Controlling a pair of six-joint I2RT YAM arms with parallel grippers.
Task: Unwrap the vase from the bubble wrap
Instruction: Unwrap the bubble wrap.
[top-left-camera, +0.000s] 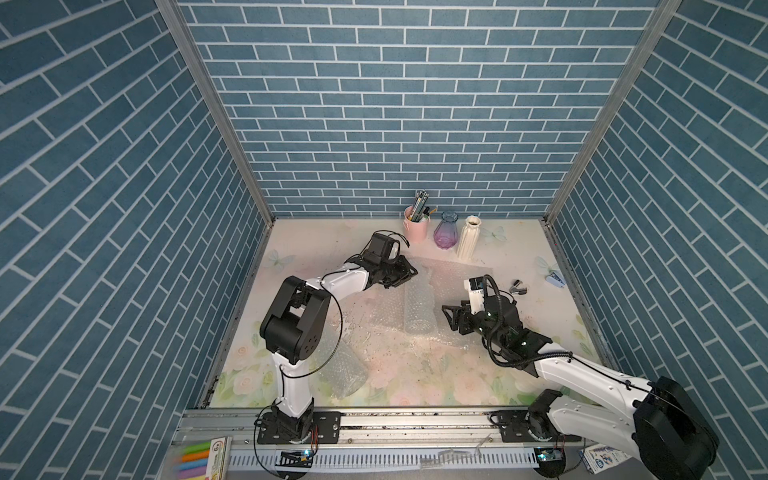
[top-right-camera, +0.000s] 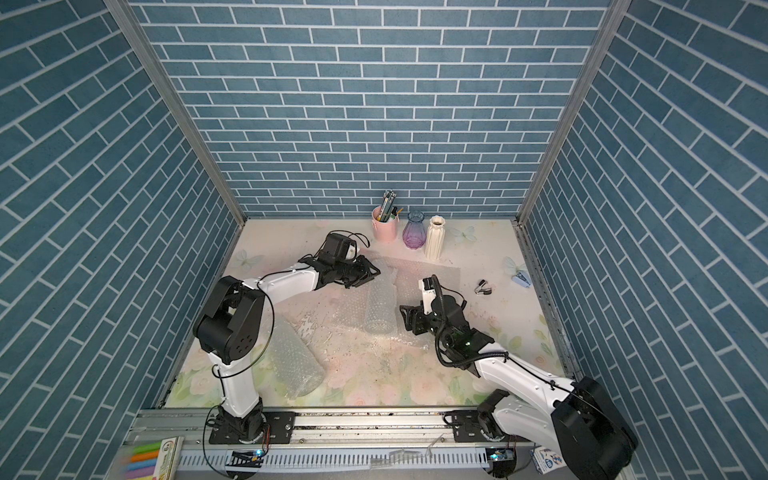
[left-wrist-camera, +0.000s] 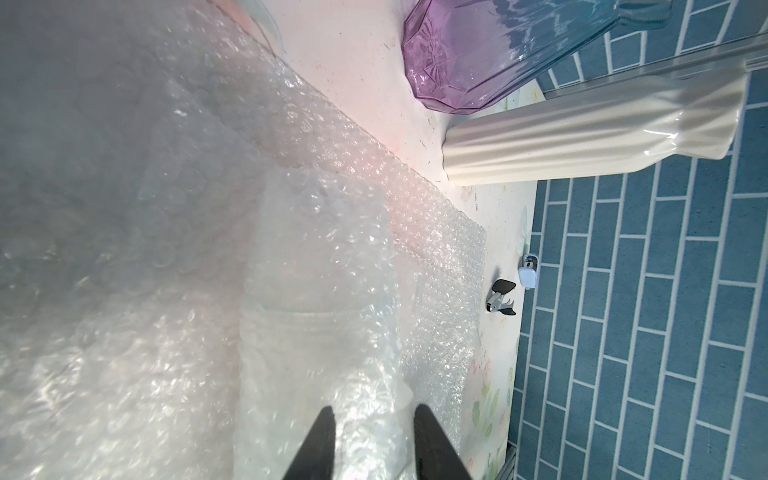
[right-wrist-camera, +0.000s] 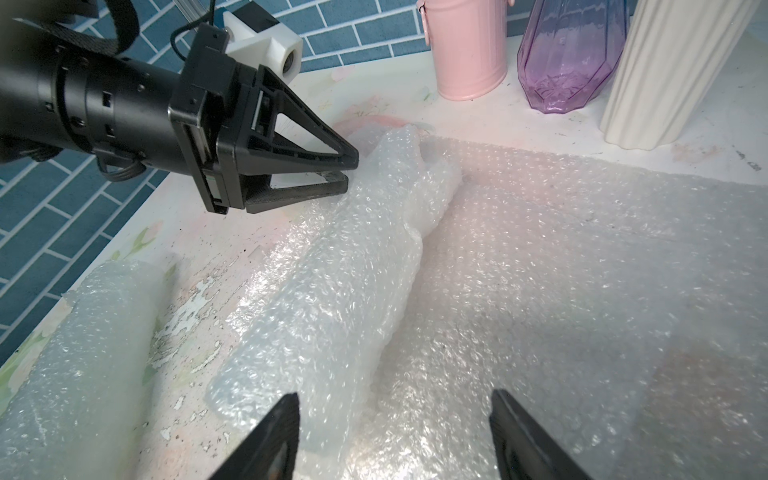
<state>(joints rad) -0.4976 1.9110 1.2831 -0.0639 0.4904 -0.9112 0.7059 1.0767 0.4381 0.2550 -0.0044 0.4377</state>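
A roll of bubble wrap (top-left-camera: 419, 307) (top-right-camera: 379, 307) lies mid-table on a flat sheet of bubble wrap (top-left-camera: 457, 274). The vase shows only as a faint clear outline (left-wrist-camera: 311, 309) through the layers. My left gripper (top-left-camera: 413, 272) (left-wrist-camera: 374, 409) is at the roll's far, crumpled end (right-wrist-camera: 395, 166). Its jaws are drawn close with wrap between the fingertips (left-wrist-camera: 326, 419). My right gripper (top-left-camera: 449, 319) (right-wrist-camera: 395, 399) stands open at the roll's near end, just above the flat sheet and gripping nothing.
At the back wall stand a pink pencil cup (top-left-camera: 415, 226), a purple glass vase (top-left-camera: 445, 232) and a white ribbed vase (top-left-camera: 467, 239). A staple remover (top-left-camera: 518, 287) and a small blue stapler (top-left-camera: 555, 279) lie right. Another bubble-wrap roll (top-left-camera: 345, 370) lies by the left arm's base.
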